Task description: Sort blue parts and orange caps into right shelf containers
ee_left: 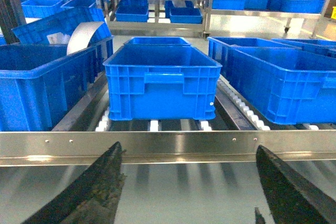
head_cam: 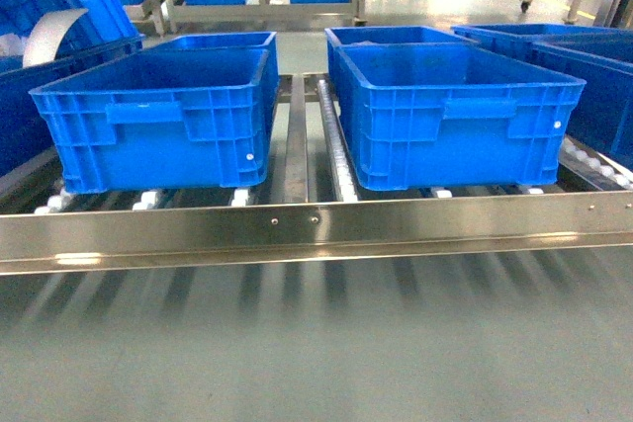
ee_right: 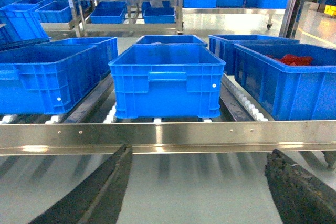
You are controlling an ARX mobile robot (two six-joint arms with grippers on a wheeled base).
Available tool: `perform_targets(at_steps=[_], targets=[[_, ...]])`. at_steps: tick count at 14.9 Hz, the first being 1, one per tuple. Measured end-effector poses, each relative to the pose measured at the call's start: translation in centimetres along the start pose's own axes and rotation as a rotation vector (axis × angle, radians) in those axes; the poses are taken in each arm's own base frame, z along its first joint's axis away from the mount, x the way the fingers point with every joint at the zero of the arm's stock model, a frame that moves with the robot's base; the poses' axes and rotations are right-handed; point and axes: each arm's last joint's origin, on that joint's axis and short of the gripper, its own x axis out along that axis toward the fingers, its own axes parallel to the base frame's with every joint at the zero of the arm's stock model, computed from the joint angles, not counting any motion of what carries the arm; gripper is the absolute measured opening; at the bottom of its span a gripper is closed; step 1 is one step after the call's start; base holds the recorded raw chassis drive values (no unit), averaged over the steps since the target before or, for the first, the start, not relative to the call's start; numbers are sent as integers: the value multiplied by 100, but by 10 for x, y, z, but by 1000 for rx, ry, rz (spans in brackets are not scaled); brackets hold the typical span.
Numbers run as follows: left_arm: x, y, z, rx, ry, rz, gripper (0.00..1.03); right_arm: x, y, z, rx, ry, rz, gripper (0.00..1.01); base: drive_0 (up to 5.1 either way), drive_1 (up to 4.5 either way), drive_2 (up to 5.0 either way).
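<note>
Crates (head_cam: pixel 158 116) sit on steel roller shelf (head_cam: pixel 316 229) above grey floor (head_cam: pixel 316 353).

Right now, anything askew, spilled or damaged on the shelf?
Nothing spilled or damaged. The two front crates, left and right, sit square on the rollers. Only oddities: a curled grey sheet sticking out of a far-left crate, and red items in the far-right crate.

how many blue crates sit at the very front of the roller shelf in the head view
2. The left crate and the right crate stand side by side at the steel front rail. More crates line up behind and to both sides; some may be hidden.
</note>
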Motion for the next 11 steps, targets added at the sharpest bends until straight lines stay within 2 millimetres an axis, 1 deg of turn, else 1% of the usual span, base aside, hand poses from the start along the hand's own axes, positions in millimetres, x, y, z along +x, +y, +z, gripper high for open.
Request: perform_targets(at_steps=[2,3,11], targets=[[0,0,0,0,0,0,98,0,0,0,0,0,0,100,0,0,0],[0,0,0,0,0,0,98,0,0,0,0,0,0,97,0,0,0],[0,0,0,0,0,0,98,0,0,0,0,0,0,98,0,0,0]])
